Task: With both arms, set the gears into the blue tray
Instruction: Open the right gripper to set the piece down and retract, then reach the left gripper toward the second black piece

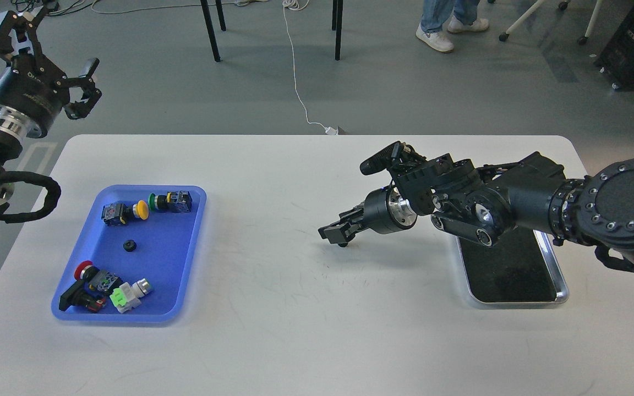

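The blue tray (185, 258) lies on the left of the white table and holds several colourful push-button switches. One small black gear (128, 246) rests near the tray's middle. My right gripper (334, 235) hovers low over the table's centre, well right of the tray, with its fingers open over a small dark round piece that looks like the other gear (343, 244). My left gripper (53, 52) is raised beyond the table's far left corner, its fingers spread open and holding nothing.
A shiny silver tray (562, 286) with a dark bottom sits under my right forearm on the right side. Chair legs, a white cable and a person's feet are on the floor behind the table.
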{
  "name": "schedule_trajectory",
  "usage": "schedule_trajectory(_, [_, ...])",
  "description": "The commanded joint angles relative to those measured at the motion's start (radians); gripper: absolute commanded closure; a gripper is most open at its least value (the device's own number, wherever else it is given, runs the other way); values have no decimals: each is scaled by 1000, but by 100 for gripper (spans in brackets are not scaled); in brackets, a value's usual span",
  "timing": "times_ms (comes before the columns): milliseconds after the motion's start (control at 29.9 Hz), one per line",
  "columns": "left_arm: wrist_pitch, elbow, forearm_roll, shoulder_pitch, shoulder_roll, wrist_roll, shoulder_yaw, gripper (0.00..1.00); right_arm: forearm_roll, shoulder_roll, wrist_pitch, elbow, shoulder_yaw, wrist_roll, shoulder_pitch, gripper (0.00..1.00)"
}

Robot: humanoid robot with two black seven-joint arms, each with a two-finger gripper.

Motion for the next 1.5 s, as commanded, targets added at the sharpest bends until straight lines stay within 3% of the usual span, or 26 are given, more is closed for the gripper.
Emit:
schedule_trajectory(0, [2, -6, 1, -1, 22, -1, 6, 2, 55, 0, -1, -4, 92, 0, 40, 13])
schedule_trajectory(167, [-29, -11, 19, -20, 14, 8, 17, 2, 113, -204, 2, 13, 296, 0, 40, 6])
schedule_trajectory(334, [-66, -40, 135, -110, -7, 94, 40, 2, 127, -388, 12, 15, 559, 0, -48, 4])
schedule_trajectory(502, [-61, -54, 527, -216, -154, 102, 71, 2, 235, -532, 15, 60, 809, 0, -195, 4])
schedule_trajectory(669, [-63, -72, 835, -244, -297, 108, 89, 2, 413, -673, 16, 159, 926, 0, -357, 4])
schedule_trajectory(836, [-46, -150, 1169, -236, -377, 100, 204, 3, 665, -750, 27, 186, 973, 0, -492, 3])
schedule_trajectory(970, [-3, -195, 1421, -224, -442, 99, 284, 5, 838, -793, 102, 186, 978, 0, -568, 3])
schedule_trajectory(1137, [132, -191, 1669, -207, -478, 100, 446, 11, 926, -818, 182, 188, 982, 0, -643, 3])
schedule_trajectory(1271, [239, -163, 1893, -169, -524, 99, 562, 13, 926, -822, 234, 188, 984, 0, -671, 3])
schedule_trajectory(1471, [276, 16, 2073, -106, -615, 85, 566, 22, 926, -821, 240, 214, 1008, 0, -672, 3])
